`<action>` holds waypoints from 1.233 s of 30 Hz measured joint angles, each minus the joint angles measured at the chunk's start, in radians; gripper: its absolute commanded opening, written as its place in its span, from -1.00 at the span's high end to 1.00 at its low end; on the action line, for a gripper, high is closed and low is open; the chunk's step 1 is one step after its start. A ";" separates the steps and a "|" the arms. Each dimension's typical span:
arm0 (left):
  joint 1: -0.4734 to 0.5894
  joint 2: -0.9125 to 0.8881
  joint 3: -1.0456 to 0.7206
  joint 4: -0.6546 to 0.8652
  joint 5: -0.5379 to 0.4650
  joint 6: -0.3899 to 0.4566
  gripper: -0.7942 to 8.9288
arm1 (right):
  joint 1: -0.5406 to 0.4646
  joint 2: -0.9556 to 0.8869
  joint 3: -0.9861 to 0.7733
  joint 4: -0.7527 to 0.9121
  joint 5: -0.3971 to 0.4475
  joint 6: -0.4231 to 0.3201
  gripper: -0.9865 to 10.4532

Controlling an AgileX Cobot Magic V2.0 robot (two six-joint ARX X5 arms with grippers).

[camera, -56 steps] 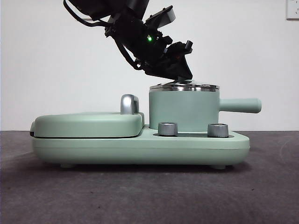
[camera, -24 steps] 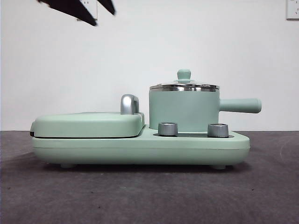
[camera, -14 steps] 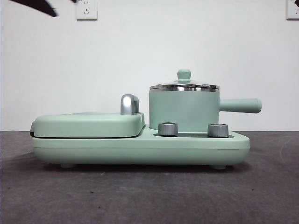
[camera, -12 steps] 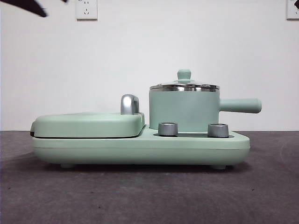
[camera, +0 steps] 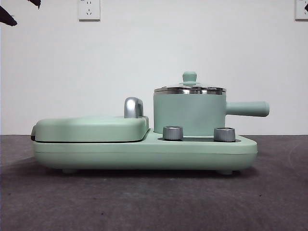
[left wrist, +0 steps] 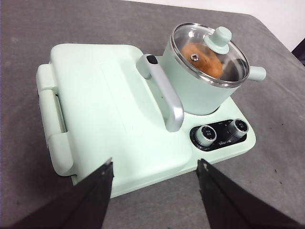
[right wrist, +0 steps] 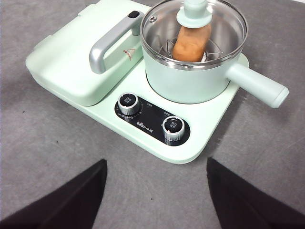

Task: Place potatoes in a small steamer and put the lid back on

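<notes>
The small steamer point(camera: 189, 114) point(left wrist: 200, 83) point(right wrist: 190, 81) stands on the right half of the mint-green cooker, handle pointing right. The glass lid point(camera: 189, 88) point(left wrist: 209, 55) point(right wrist: 195, 33) rests on its rim, green knob upright. Through the glass the orange-brown potato point(left wrist: 202, 59) point(right wrist: 190, 42) lies inside the pot. My left gripper point(left wrist: 155, 174) is open and empty, held high above the cooker's front edge. My right gripper point(right wrist: 157, 171) is open and empty too, high over the table in front of the dials. Only black tips point(camera: 7, 20) show at the front view's top left corner.
The flat griddle section point(camera: 91, 127) point(left wrist: 105, 109) with its chrome handle point(camera: 133, 107) point(right wrist: 107, 45) fills the cooker's left half. Two dials point(camera: 173, 133) point(camera: 224, 134) sit below the pot. A dark grey table point(camera: 154, 202) surrounds the cooker.
The arm that was at the lid's knob has let go and drawn up and away to the top left. The lid stays on the steamer.
</notes>
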 measured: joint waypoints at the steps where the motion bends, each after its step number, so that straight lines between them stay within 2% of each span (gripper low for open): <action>1: 0.000 0.000 0.000 0.000 0.000 -0.001 0.26 | 0.000 0.000 0.000 0.000 0.000 0.000 0.25; 3: 0.000 -0.004 0.000 0.000 0.000 -0.002 0.30 | 0.000 -0.002 0.000 0.003 0.003 0.000 0.26; 4: 0.000 -0.006 0.000 0.001 0.000 -0.002 0.54 | 0.000 -0.002 0.000 0.006 0.005 0.000 0.36; 5: 0.000 -0.008 0.000 0.001 0.000 -0.001 0.88 | 0.000 -0.003 0.000 0.011 0.005 0.000 0.71; 6: 0.000 -0.011 0.000 0.000 0.000 -0.002 0.81 | 0.000 -0.003 0.000 0.012 0.006 0.003 0.85; 7: 0.000 -0.013 0.000 0.001 0.000 -0.002 0.82 | 0.000 -0.004 0.000 0.011 0.008 0.000 0.78; 24: 0.000 -0.019 0.000 0.000 0.000 0.000 0.82 | 0.000 -0.004 0.000 0.019 0.008 -0.004 0.80; 27: 0.002 -0.031 -0.003 -0.001 -0.005 0.054 0.82 | 0.000 -0.004 0.000 0.019 0.008 -0.004 0.80; 31: 0.040 -0.152 -0.110 0.088 -0.095 0.124 0.82 | 0.000 -0.004 0.000 0.019 0.008 -0.004 0.80; 34: 0.117 -0.267 -0.244 0.175 -0.175 0.150 0.82 | 0.000 -0.004 0.000 0.020 0.008 -0.004 0.80; 37: 0.204 -0.361 -0.379 0.256 -0.192 0.159 0.82 | 0.000 -0.004 0.000 0.020 0.008 -0.004 0.80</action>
